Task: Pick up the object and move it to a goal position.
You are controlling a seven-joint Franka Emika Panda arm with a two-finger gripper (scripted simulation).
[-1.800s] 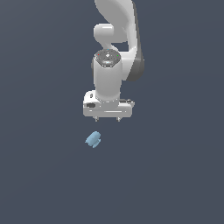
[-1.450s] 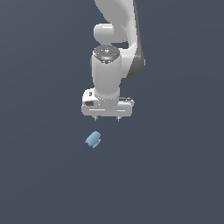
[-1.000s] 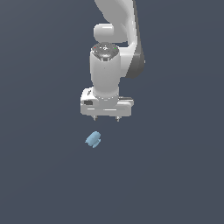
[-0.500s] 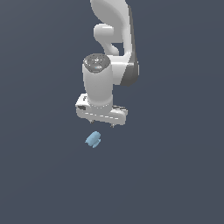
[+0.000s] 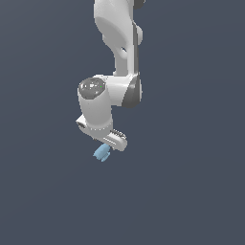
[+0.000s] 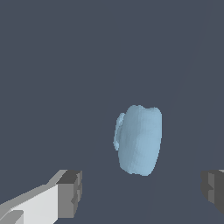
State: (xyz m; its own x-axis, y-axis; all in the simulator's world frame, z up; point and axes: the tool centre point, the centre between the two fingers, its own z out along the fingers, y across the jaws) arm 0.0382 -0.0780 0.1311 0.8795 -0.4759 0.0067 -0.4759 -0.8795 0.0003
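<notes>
In the exterior view, the white arm (image 5: 117, 72) bends down over a plain dark grey floor (image 5: 191, 191), and its gripper (image 5: 106, 141) hangs just above the object (image 5: 101, 153), which lies on the floor and peeks out below the hand. The fingers are hidden behind the hand here, so this view does not show how far apart they stand.

In the wrist view, the object (image 6: 139, 140) sits between the two dark grey fingertips (image 6: 70, 192), clear of both; the jaws stand wide apart and hold nothing. The object lies closer to one finger than the other, though not by much.

The risk, as I judge it: being off-centre, one pad may touch first and nudge or roll the piece before the other closes. Its rounded, lumpy body gives few flat faces, so the pads could slip along a bulge and squeeze it out.

The object is pale sky-blue, matte like plastic, a plump oval with a thin ridge on one side. The fingers look blocky and hard.
</notes>
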